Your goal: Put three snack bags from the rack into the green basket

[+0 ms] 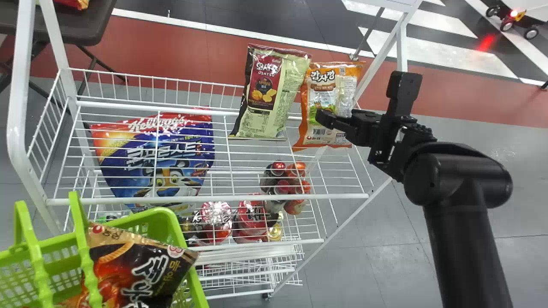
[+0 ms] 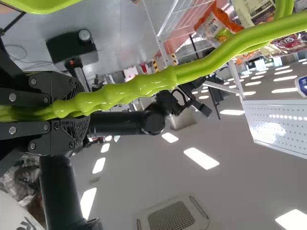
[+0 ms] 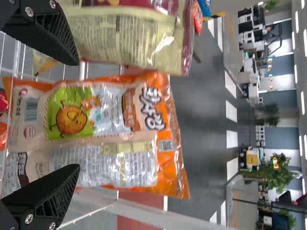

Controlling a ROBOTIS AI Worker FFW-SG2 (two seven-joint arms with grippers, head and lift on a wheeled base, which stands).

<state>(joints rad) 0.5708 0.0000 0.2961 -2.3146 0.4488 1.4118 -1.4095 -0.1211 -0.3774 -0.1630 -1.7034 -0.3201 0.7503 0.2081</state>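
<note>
My right gripper (image 1: 342, 122) is at the orange snack bag (image 1: 327, 98) on the rack's right end. In the right wrist view, the gripper (image 3: 72, 115) is open, its two fingers apart with the orange bag (image 3: 96, 108) between and beyond them. The maroon and cream bag (image 1: 267, 92) stands just left of it. A black and red snack bag (image 1: 132, 265) lies in the green basket (image 1: 171, 218) at the lower left. In the left wrist view, my left gripper (image 2: 53, 112) is shut on the basket's green handle (image 2: 144, 86).
The white wire rack (image 1: 214, 199) spans the middle, with a blue cereal bag (image 1: 158, 162) on its left part. Bottles (image 1: 284, 184) and red packages (image 1: 252, 218) are on a lower level. A dark chair (image 1: 90, 25) stands behind at the left.
</note>
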